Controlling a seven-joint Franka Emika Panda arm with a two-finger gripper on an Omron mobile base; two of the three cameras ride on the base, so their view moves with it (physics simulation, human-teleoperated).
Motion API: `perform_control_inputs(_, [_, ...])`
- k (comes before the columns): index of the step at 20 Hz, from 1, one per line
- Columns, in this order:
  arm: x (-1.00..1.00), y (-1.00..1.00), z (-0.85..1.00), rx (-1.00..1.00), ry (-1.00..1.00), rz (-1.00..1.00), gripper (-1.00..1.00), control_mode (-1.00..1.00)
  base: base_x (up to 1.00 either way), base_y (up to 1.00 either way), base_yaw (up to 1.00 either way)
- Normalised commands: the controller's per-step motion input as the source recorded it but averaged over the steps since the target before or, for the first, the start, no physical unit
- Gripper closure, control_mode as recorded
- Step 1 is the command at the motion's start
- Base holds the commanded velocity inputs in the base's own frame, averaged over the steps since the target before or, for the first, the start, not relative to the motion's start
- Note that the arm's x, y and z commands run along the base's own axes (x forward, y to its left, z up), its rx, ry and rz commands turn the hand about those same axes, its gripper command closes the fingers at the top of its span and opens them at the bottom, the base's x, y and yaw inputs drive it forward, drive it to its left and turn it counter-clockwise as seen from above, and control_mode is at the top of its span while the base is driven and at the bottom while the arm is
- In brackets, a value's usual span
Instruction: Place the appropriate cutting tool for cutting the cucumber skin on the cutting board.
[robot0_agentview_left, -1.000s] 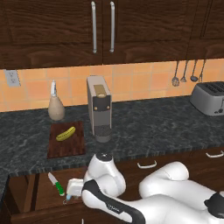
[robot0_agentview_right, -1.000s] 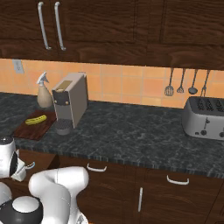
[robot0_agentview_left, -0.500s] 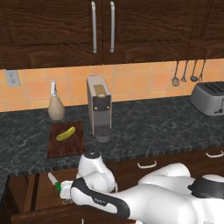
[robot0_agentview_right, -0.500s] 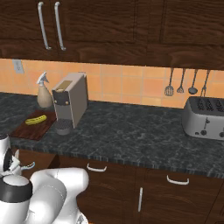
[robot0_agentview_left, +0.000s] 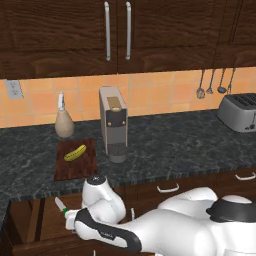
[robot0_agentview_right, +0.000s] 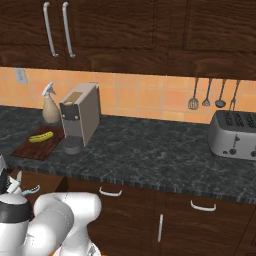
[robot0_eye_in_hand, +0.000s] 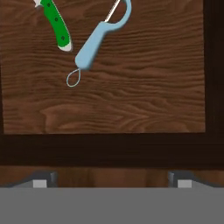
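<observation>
1. In the hand view the pincer (robot0_eye_in_hand: 112, 178) shows two dark tips set far apart near the bottom, spread wide and released; nothing sits between them and they touch nothing.
2. The pincer hangs over the wooden floor of an open drawer (robot0_eye_in_hand: 131, 109), with the drawer's dark front wall running just ahead of the tips.
3. The peeler (robot0_eye_in_hand: 98, 39) lies flat on the drawer floor, well apart from the pincer, toward the top of the hand view. Its light blue handle runs diagonally, with a thin wire loop at the near end and the curved head at the top edge.
4. The green-handled knife (robot0_eye_in_hand: 57, 25) lies just beside the peeler, on its left in the hand view, not touching it.
5. In the left base view the cutting board (robot0_agentview_left: 75, 165) lies on the dark tabletop (robot0_agentview_left: 165, 145) left of the coffee machine (robot0_agentview_left: 113, 122), with the cucumber (robot0_agentview_left: 75, 152) resting on it. A spray bottle (robot0_agentview_left: 63, 120) stands behind the board.
6. No writing or brand is readable on anything.
</observation>
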Motion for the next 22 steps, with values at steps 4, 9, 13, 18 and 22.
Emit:
perform_control_inputs(4, [0.18, 0.0, -0.11, -0.03, -0.02, 0.0, -1.0, -1.0, 0.0, 0.0, 0.0])
perform_control_inputs(9, [0.12, 0.0, 0.0, 0.0, 0.0, 0.0, -1.0, -1.0, 0.0, 0.0, 0.0])
perform_control_inputs(13, [0.0, 0.0, 0.0, 0.0, 0.0, 0.0, -1.0, -1.0, 0.0, 0.0, 0.0])
perform_control_inputs(18, [0.02, 0.0, 0.01, 0.0, -0.05, 0.0, -1.0, -1.0, 0.0, 0.0, 0.0])
perform_control_inputs(22, [0.11, 0.0, 0.0, 0.0, -0.09, 0.0, -1.0, -1.0, 0.0, 0.0, 0.0])
